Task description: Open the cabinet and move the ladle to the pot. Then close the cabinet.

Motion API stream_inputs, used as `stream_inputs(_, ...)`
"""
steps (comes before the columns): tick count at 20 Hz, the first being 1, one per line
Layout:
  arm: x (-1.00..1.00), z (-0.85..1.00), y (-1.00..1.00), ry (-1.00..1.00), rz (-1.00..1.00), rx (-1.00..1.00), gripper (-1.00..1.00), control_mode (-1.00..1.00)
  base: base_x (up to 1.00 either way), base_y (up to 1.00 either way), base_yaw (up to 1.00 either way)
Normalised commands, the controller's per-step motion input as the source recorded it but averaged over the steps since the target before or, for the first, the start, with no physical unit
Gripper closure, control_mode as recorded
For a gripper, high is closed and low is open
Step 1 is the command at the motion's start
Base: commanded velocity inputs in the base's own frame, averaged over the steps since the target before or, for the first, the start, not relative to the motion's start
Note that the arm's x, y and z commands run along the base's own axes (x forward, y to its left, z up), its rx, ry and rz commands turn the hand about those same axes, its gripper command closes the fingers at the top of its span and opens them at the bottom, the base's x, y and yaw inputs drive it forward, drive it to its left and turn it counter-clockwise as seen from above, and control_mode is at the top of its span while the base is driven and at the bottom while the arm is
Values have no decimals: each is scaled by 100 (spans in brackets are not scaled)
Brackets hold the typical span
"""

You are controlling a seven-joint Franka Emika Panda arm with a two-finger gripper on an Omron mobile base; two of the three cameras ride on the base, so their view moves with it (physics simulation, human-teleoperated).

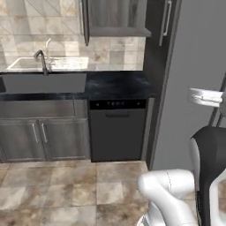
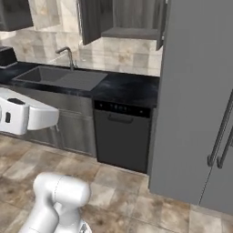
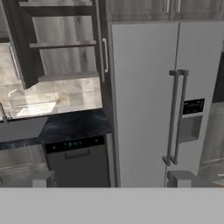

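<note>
Hand: the hand [image 3: 113,179] is hanging released and carrying nothing, its fingertips [image 3: 183,178] spread wide apart, well back from the kitchen wall.
Cabinet: the cabinet [image 3: 61,43] is sitting on the wall above the tabletop [image 1: 114,84], just left of the fridge [image 3: 144,96]. Both doors are standing open, and the right door [image 3: 100,43] is swung back beside the fridge.
Step, as I judge it: the opening looks done, so the ladle is likely what the hand is going for next.
Doing it well: the base should be rolling closer and squaring up to the open cabinet. The hand should be rising to shelf level and passing between the two doors without clipping either. The fingers should be turning across the thin handle, not the round bowl.
Hard to make out: the shelves are looking bare from here, but they are blurred and small, so I cannot tell whether a ladle is lying there.
Cut off: the cabinet's top is running out of frame, and the tabletop left of the sink [image 2: 54,77] is only partly showing.
</note>
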Motion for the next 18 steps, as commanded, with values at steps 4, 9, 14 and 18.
stream_inputs(4,0,0,0,0,0,0,-100,100,74,79,-13)
stream_inputs(9,0,0,0,0,0,0,-100,100,100,49,0)
stream_inputs(14,0,0,0,0,0,0,-100,100,75,-31,0)
stream_inputs(18,0,0,0,0,0,0,-100,100,29,-76,-1)
